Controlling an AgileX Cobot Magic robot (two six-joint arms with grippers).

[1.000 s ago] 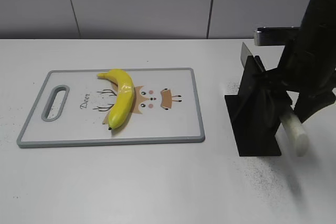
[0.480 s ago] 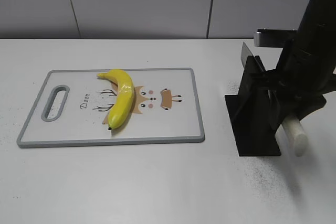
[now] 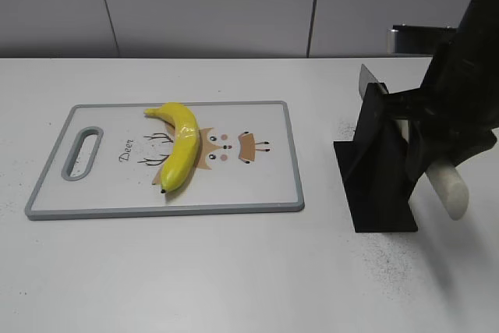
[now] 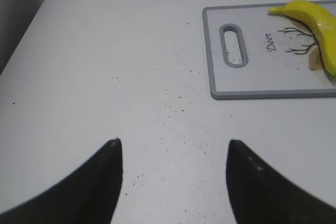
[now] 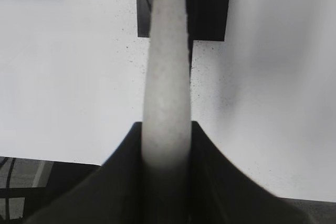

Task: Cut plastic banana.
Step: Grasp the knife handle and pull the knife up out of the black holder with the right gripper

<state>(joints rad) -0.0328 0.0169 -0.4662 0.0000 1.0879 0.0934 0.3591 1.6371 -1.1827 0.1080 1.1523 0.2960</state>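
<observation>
A yellow banana (image 3: 178, 147) lies curved on a grey-rimmed cutting board (image 3: 291, 163) with a deer drawing, on the left half of a white desk (image 3: 195, 271). To the right stands a black knife stand (image 3: 377, 169). The right end effector (image 5: 165, 145) is clamped on a white knife handle (image 5: 166, 77) at the stand. The left end effector (image 4: 173, 153) hangs above bare desk, fingers apart, holding nothing.

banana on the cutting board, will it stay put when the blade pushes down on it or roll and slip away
The plastic banana looks glossy, so it is probably slippery under a blade. It lies curved and rounded on the flat cutting board, with nothing holding it, so it may rock or skid sideways. It appears to be rigid plastic, likely light, so a small push might shift it.
</observation>
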